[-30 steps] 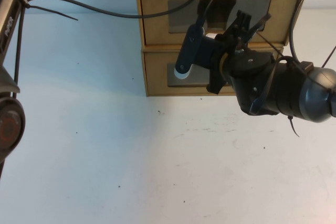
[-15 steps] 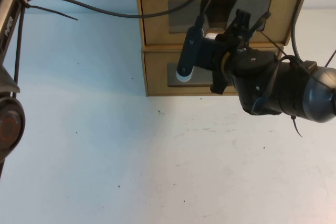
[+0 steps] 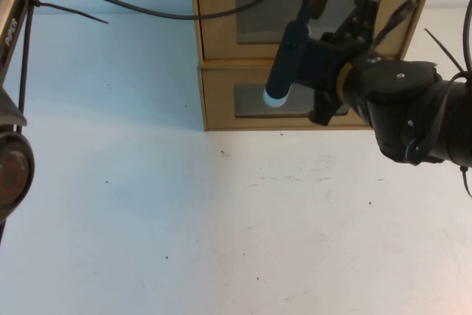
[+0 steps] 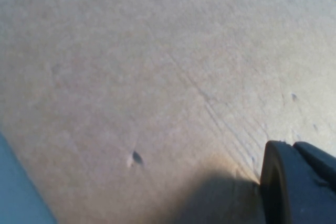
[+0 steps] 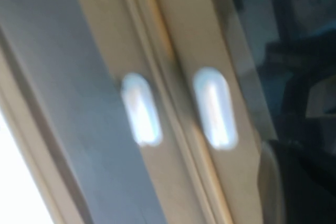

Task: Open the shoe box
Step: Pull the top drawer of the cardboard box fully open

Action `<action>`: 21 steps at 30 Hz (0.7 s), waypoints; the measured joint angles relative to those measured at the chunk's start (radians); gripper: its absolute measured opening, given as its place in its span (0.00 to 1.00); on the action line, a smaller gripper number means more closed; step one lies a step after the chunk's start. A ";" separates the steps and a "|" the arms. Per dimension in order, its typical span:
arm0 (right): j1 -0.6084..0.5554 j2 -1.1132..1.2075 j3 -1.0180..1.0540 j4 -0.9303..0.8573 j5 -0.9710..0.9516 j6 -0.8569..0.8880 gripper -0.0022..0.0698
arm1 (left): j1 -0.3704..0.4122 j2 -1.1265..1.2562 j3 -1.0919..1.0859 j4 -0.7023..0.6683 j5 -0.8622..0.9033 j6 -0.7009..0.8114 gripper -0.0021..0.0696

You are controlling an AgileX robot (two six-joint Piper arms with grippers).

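1. Over the last second the right gripper [image 3: 376,16] has swung toward the robot's right and closer to the high camera. It now hangs in front of the grey window [image 3: 254,20] of the upper shoe box [image 3: 217,5]. Its jaws are pressed together and carry nothing.
2. The wrist camera [image 3: 284,60], a black tube with a white tip, has travelled with it and now covers part of the lower shoe box [image 3: 217,101].
3. The 2 boxes stand stacked at the far edge of the table [image 3: 184,219], and neither has shifted. Both fronts sit flush with their frames, so nothing is open yet. I judge this shift to be lining up on a pull point, with the pull itself not yet begun.
4. The left gripper [image 4: 296,182] is out of the high view. Its own camera shows 1 dark part of it close over the speckled, scratched table top. Whether it is spread or closed, I cannot tell.
5. The boxes look like matt tan board with square edges and a raised rim around each front.
6. Each front carries a smooth, greyish rectangular panel that looks translucent. The right wrist view, blurred, shows 2 pale oval finger holes [image 5: 139,108] side by side, 1 on each front.
7. The table is pale, matt and lightly speckled.
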 joint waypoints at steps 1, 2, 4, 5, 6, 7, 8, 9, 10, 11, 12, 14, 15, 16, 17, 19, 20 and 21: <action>0.000 0.001 0.000 -0.004 -0.020 0.000 0.04 | 0.000 0.000 0.000 0.000 0.000 0.000 0.02; 0.000 0.004 0.000 -0.007 -0.038 0.002 0.06 | 0.000 0.000 0.000 0.000 0.000 0.000 0.02; 0.000 0.014 0.000 -0.013 -0.053 0.002 0.12 | 0.000 0.000 0.000 0.000 0.000 0.000 0.02; 0.000 0.019 0.000 -0.013 -0.055 0.002 0.16 | 0.000 0.000 0.000 0.000 0.000 0.000 0.02; 0.000 0.024 0.000 -0.013 -0.055 0.002 0.20 | 0.000 0.000 0.000 0.000 0.000 0.000 0.02; 0.000 0.034 0.000 -0.015 -0.053 0.002 0.24 | 0.000 0.000 0.000 0.000 0.000 0.000 0.02; 0.000 0.042 0.000 -0.015 -0.051 0.002 0.26 | 0.000 0.000 0.000 0.000 0.000 0.000 0.02; 0.000 0.053 -0.007 -0.015 -0.041 0.002 0.28 | 0.000 0.000 0.000 0.000 0.000 0.000 0.02; 0.000 0.067 -0.015 -0.015 -0.033 0.002 0.29 | 0.000 0.000 0.000 0.000 0.000 0.000 0.02; 0.000 0.080 -0.027 -0.015 -0.020 0.002 0.30 | 0.000 0.000 0.000 0.000 0.000 0.000 0.02; 0.000 0.094 -0.042 -0.015 -0.005 0.002 0.30 | 0.000 0.000 0.000 0.000 0.000 0.000 0.02; 0.000 0.117 -0.069 -0.015 0.020 0.002 0.31 | 0.000 0.000 0.000 0.000 0.000 0.000 0.02; 0.000 0.128 -0.084 -0.015 0.030 0.002 0.31 | 0.000 0.000 0.000 0.000 0.000 0.000 0.02; 0.000 0.136 -0.092 -0.015 0.037 0.002 0.31 | 0.000 0.000 0.000 0.000 0.000 0.000 0.02; 0.000 0.142 -0.101 -0.015 0.042 0.002 0.31 | 0.000 0.000 0.000 0.000 0.000 0.000 0.02; 0.000 0.154 -0.109 -0.015 0.047 0.002 0.31 | 0.000 0.000 0.000 0.000 0.000 0.000 0.02; 0.000 0.156 -0.114 -0.015 0.048 0.002 0.31 | 0.000 0.000 0.000 0.000 0.000 0.000 0.02; 0.000 0.159 -0.114 -0.015 0.048 0.002 0.31 | 0.000 0.000 0.000 0.000 0.000 0.000 0.02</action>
